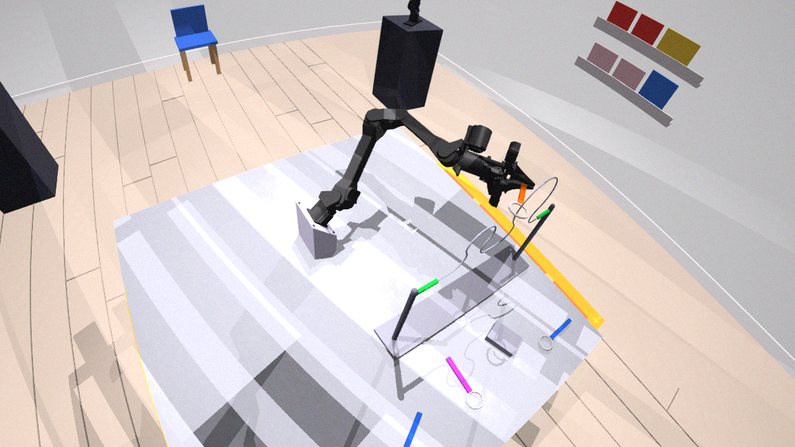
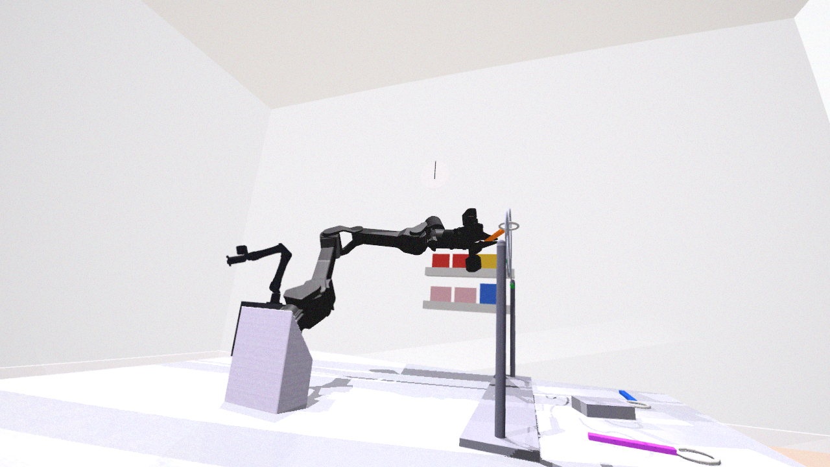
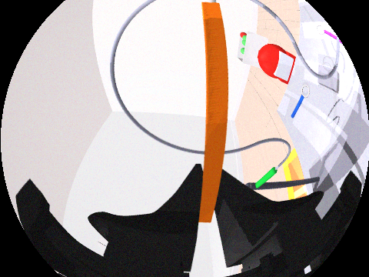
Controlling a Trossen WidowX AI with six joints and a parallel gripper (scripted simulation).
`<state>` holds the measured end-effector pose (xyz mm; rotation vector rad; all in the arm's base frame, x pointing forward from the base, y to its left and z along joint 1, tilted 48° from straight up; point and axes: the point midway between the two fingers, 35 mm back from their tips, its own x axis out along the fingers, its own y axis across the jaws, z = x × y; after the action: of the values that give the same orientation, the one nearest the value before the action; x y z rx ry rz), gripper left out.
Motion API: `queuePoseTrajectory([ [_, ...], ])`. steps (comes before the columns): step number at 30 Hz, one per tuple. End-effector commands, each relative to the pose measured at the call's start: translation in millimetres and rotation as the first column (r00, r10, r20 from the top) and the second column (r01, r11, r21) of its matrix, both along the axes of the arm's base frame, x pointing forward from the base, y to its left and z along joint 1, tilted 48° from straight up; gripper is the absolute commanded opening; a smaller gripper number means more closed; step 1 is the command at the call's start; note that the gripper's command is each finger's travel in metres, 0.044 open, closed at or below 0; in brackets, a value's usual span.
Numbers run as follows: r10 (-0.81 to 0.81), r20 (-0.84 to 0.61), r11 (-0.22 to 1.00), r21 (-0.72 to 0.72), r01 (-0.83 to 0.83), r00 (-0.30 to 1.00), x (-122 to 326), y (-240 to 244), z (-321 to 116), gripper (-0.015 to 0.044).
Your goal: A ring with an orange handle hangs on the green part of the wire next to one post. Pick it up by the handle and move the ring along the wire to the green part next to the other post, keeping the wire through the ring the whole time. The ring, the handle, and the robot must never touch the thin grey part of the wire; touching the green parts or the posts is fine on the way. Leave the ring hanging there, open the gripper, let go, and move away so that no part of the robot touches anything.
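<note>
My gripper (image 1: 526,185) (image 2: 492,239) (image 3: 204,168) is shut on the orange handle (image 1: 522,193) (image 2: 495,234) (image 3: 215,96) near its end. The ring (image 1: 509,207) (image 2: 499,226) lies nearly flat around the grey wire (image 1: 554,177) (image 3: 113,69), beside the tall loop near the far post (image 1: 533,233) (image 2: 512,331) (image 3: 288,184). The ring's clearance from the wire is too small to tell. The far green part (image 1: 543,213) (image 2: 512,285) (image 3: 266,178) is beyond that loop. The other green part (image 1: 427,286) is at the near post (image 1: 404,315) (image 2: 500,348). The ring is cut off in the wrist view.
The posts stand on a grey base (image 1: 389,336) (image 2: 498,450). Beside it lie a grey block (image 1: 504,336) (image 2: 603,407), a magenta-handled ring (image 1: 458,374) (image 2: 632,443) and a blue-handled ring (image 1: 560,329) (image 2: 627,395). Another blue handle (image 1: 413,429) lies at the front edge of the top view.
</note>
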<state>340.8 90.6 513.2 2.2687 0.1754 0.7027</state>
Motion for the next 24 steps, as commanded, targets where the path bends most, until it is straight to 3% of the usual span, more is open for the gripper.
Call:
queuePoseTrajectory([
  [1, -0.002, -0.005, 0.998, 0.055, 0.002, 1.000, 0.4, -1.6, 0.2, -0.0150],
  [24, 0.009, -0.018, 0.942, 0.336, -0.002, 1.000, 0.2, -8.0, 5.8, -0.0150],
])
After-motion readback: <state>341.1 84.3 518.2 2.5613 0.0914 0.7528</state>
